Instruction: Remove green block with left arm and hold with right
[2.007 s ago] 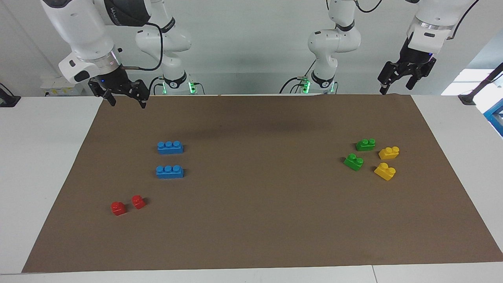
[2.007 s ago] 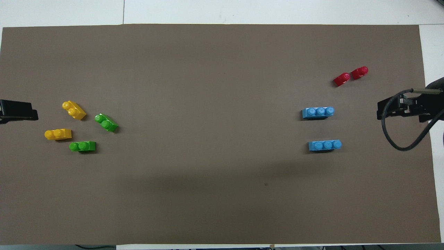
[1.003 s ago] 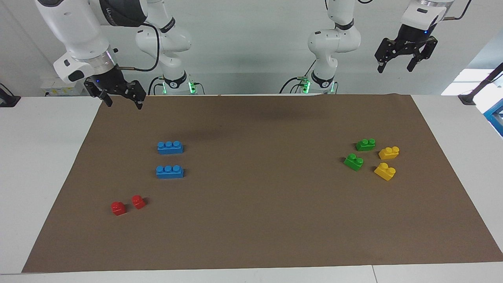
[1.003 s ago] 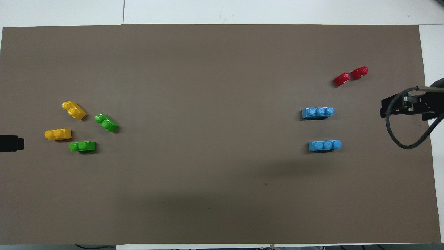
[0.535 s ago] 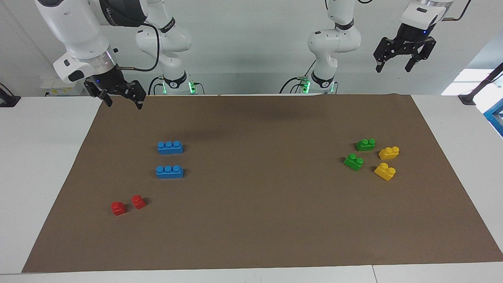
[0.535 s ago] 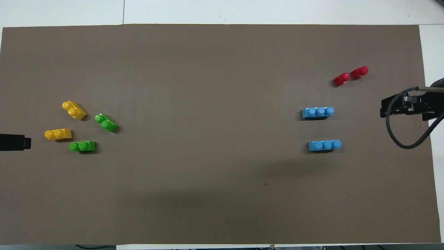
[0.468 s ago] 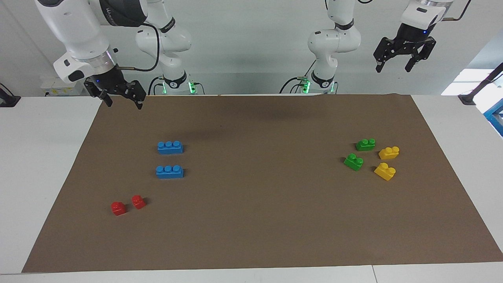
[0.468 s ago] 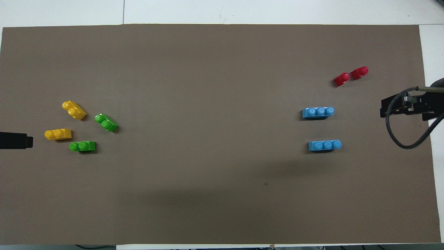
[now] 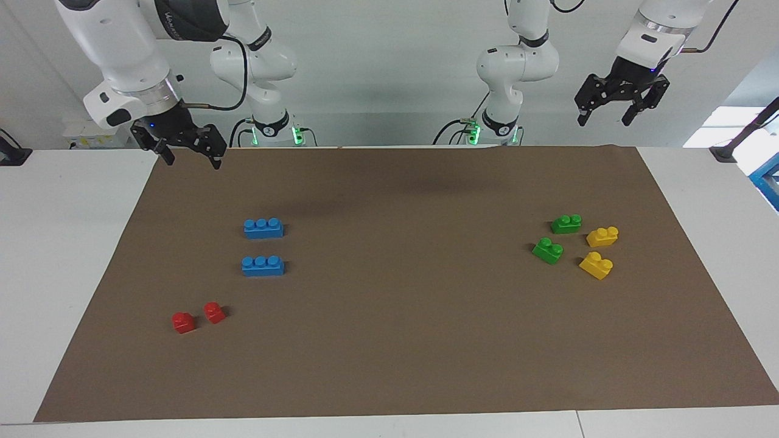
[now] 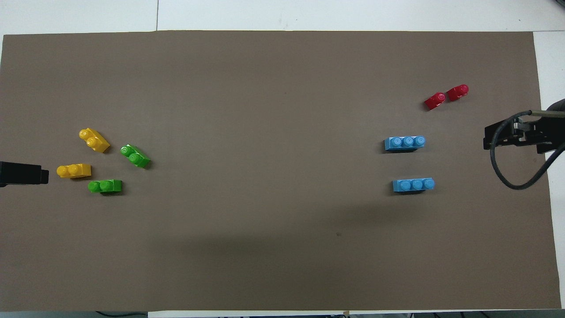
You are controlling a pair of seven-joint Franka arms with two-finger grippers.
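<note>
**Both grippers raised and empty above the mat's short ends**

The left gripper hangs high in the air over the mat's edge by its own base, wrist bent downward, fingers spread apart and holding nothing. The right gripper hovers high over the brown mat at the short end by the right arm's base, fingers also spread and empty. Two green blocks lie on the mat toward the left arm's end: one green block nearer the robots, the other green block farther out, beside two yellow bricks.
</note>
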